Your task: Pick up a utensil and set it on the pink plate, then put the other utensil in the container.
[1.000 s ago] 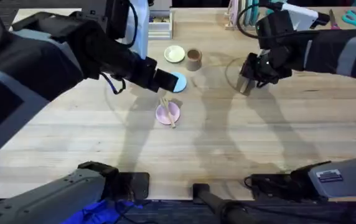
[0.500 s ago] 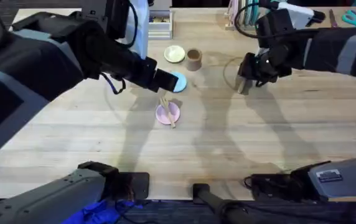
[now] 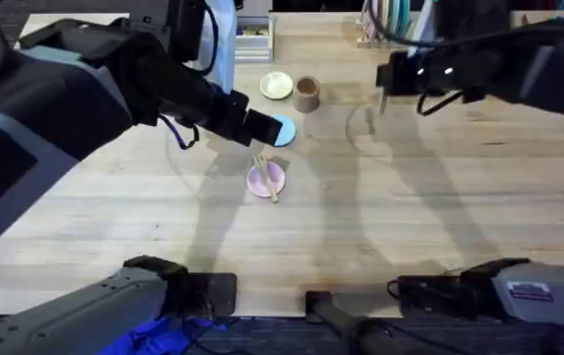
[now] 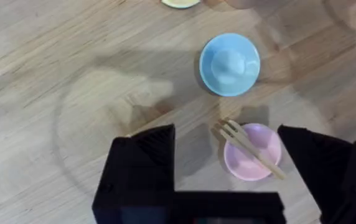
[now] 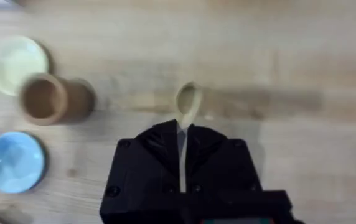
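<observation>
The wooden fork [image 3: 265,177] lies across the pink plate [image 3: 269,184], its tines over the far rim; it also shows as the fork [image 4: 248,148] on the pink plate [image 4: 260,163]. My left gripper [image 4: 228,168] hovers open beyond the plate's far-left side, holding nothing, and shows as the left gripper [image 3: 260,126]. My right gripper [image 5: 182,134] is shut on the handle of the wooden spoon [image 5: 188,99], whose bowl sticks out past the fingertips. That right gripper [image 3: 388,77] hangs raised, to the right of the tan container [image 3: 307,94], which stands upright as the container [image 5: 44,98].
A light blue plate [image 3: 283,130] sits just beyond the pink one, under my left wrist. A pale yellow plate [image 3: 276,86] lies left of the container. A white tray [image 3: 252,39] and a rack [image 3: 381,25] stand along the back edge.
My right arm has risen and moved toward the back of the table with the spoon in its grip. The left arm, fork and plates have not moved.
</observation>
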### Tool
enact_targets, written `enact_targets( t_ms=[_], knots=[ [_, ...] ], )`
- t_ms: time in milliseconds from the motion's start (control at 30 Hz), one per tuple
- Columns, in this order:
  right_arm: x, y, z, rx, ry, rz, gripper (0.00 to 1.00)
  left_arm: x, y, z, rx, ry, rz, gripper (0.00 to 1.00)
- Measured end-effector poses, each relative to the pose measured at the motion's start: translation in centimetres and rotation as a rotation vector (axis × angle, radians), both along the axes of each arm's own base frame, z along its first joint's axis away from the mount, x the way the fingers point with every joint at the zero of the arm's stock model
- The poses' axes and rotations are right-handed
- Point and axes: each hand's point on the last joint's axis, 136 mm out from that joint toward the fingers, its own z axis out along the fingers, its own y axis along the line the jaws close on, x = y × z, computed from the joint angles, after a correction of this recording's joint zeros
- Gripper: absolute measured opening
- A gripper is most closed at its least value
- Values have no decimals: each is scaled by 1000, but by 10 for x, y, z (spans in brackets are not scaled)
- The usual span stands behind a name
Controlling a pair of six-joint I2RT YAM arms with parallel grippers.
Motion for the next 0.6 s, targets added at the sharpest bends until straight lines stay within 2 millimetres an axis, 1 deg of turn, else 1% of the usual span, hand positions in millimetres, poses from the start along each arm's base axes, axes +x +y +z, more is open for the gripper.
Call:
enact_targets(
  t_ms=[167,333,400,500,600],
  knots=[
    [4,1,53,-30,-166,73,35,0,0,0,0,0,0,992],
    [19,9,108,0,-387,109,35,0,0,0,0,-1,0,992],
    [23,14,127,29,-481,127,35,0,0,0,0,-1,0,992],
    [28,23,142,70,-613,156,35,0,0,0,0,-1,0,992],
    [26,33,144,103,-742,184,35,0,0,0,0,-1,0,992]
  ],
)
